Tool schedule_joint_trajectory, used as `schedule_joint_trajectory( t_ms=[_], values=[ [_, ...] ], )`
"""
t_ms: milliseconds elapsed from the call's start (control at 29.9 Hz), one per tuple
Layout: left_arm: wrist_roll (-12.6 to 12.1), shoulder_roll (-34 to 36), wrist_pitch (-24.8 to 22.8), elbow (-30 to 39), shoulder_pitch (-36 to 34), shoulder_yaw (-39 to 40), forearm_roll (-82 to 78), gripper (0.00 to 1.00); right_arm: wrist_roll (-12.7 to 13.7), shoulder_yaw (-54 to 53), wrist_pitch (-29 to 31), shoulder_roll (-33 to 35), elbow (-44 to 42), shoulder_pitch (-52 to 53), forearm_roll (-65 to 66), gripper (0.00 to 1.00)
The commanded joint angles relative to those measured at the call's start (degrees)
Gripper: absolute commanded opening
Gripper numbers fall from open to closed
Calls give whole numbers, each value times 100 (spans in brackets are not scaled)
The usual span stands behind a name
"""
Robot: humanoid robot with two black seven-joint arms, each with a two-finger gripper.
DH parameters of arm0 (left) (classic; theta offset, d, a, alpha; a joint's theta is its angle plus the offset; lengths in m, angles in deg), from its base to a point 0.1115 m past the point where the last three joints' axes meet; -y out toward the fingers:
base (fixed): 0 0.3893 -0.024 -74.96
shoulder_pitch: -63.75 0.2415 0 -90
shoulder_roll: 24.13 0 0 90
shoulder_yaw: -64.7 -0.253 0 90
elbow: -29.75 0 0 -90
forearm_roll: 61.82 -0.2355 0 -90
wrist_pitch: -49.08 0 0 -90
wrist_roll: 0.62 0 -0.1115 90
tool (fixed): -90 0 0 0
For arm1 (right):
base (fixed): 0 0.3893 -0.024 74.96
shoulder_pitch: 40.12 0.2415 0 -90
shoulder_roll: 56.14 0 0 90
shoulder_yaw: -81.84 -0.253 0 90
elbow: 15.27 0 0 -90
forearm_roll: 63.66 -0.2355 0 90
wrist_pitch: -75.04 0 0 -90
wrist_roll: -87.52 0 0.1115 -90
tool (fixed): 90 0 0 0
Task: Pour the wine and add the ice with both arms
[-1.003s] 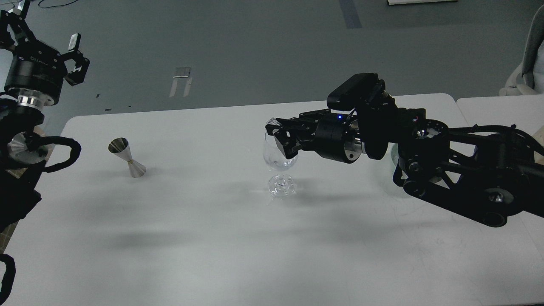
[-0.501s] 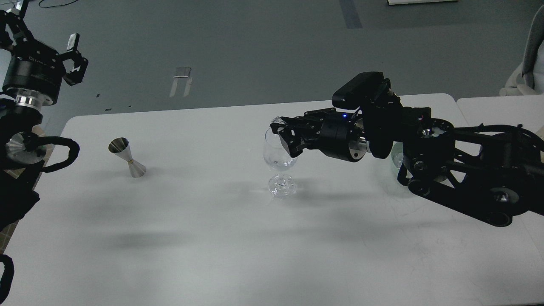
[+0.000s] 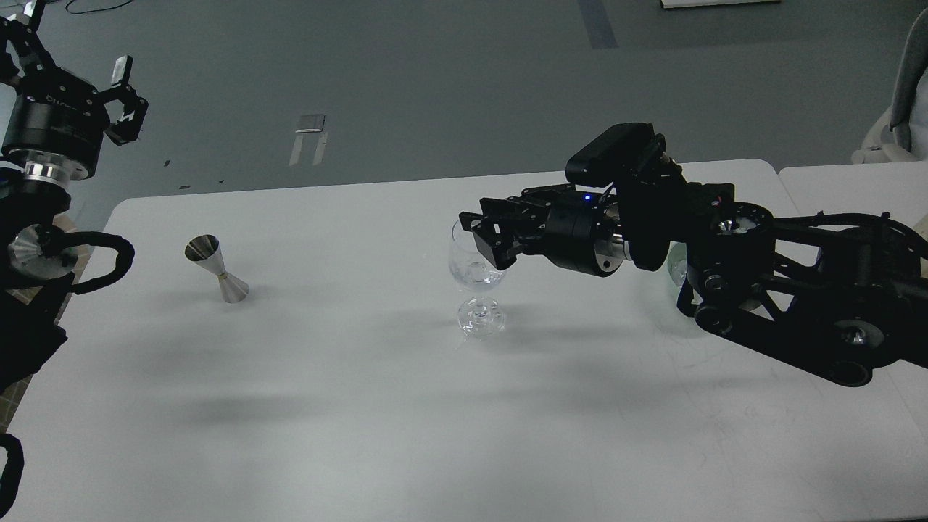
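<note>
A clear stemmed wine glass (image 3: pixel 475 279) stands upright on the white table (image 3: pixel 348 406), right of centre. Small glassy ice pieces (image 3: pixel 475 273) lie in the bottom of its bowl. My right gripper (image 3: pixel 480 233) hovers just over the glass's rim from the right, its fingers parted and nothing between them. My left gripper (image 3: pixel 76 45) is raised high at the far left, off the table, open and empty. The heap of ice and its pale green bowl (image 3: pixel 675 265) are almost wholly hidden behind my right arm.
A steel hourglass-shaped jigger (image 3: pixel 217 269) stands tilted on the table's left part. A second white table (image 3: pixel 848 185) adjoins at the right. My right arm spans the table's right side. The grey floor lies beyond the far edge.
The clear ice cube held at my right gripper's fingertips above the glass is gone from them, and the fingers have parted. The left arm has drifted slightly left.
</note>
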Motion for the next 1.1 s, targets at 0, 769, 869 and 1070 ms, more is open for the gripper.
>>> schedule_joint_trajectory(
  t_ms=[0,769,869,1070],
  values=[
    [0,-5,1,0,0,-8,-5,98,-17,-728,-53,-160,-11,-35,-73,80],
    [0,-312,151,-26,-26,-8,-5,98,-70,-4765,-1442,-1373,-1715,-1151,-3181,100],
    [0,-391,151,-26,-35,-8,-5,98,-70,-4854,-1442,-1365,-1935,-1178,-3736,100],
    [0,-409,124,-26,9,-17,-5,98,-70,-5169,-1442,-1374,-2410,-1213,-5319,100]
  ],
)
